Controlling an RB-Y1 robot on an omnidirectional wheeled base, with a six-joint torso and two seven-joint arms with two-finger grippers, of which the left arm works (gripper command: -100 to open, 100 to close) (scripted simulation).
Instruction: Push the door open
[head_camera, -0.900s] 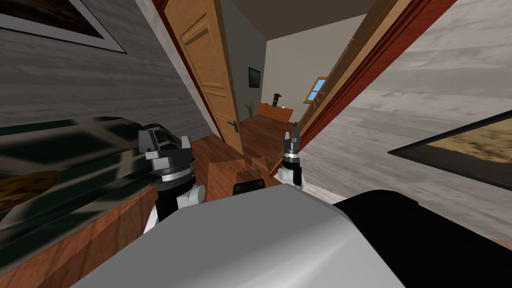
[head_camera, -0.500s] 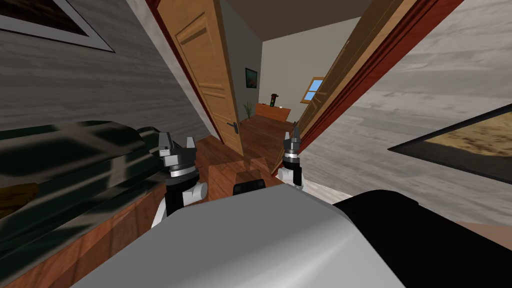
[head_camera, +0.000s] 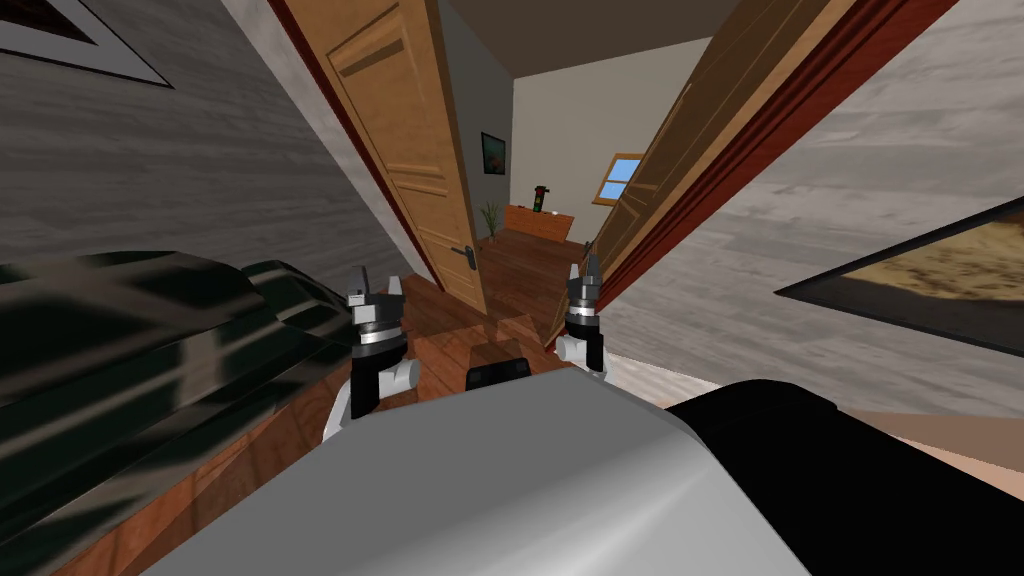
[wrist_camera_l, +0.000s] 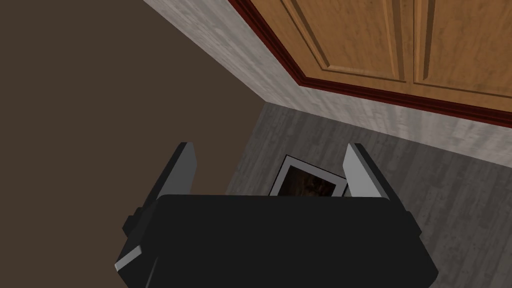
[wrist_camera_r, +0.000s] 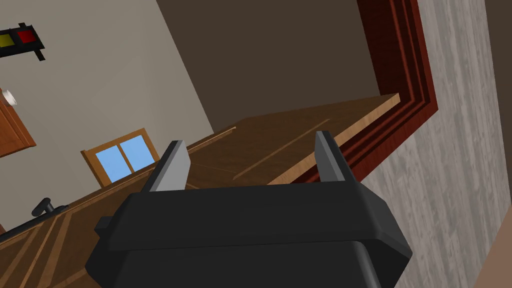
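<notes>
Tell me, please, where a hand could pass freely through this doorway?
The strip of wooden floor between the left door leaf and the right door leaf is free. It is tight at the right leaf, where the right jaws stand open close to its edge, and beside the dark green furniture on the left.

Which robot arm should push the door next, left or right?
Probably the right. The right gripper sits close beside the edge of the right door leaf, its panel just ahead of the fingers. The left gripper stands apart from the left door leaf.
</notes>
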